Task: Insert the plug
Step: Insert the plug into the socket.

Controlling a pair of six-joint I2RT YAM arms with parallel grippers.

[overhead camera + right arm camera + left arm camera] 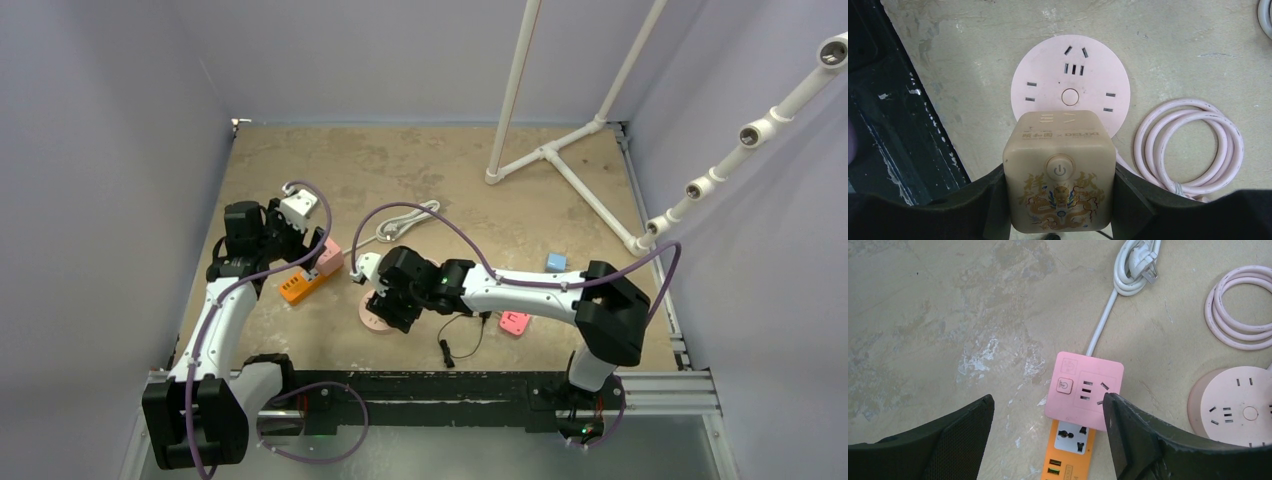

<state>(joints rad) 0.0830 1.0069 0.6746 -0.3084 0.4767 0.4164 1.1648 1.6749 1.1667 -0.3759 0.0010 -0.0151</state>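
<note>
My right gripper [1059, 175] is shut on a cream cube socket [1059, 170] with a gold dragon and a power button, held above the table just short of a round pink socket [1070, 85]. In the top view the right gripper [392, 312] hangs over that round socket [372, 318]. My left gripper [1048, 401] is open and empty above a square pink socket [1084, 390], which lies on the end of an orange power strip [1071, 450]. A white plug [1146, 264] with its bundled white cord lies farther off. In the top view the left gripper [308, 245] is over the pink socket [331, 257].
A coiled pink cable [1189, 145] lies beside the round socket. The black base rail [888, 125] is close on the left of the right wrist view. A thin black cable [455, 345], a small pink piece [514, 322], a blue piece [556, 262] and a white pipe frame [545, 150] are on the table.
</note>
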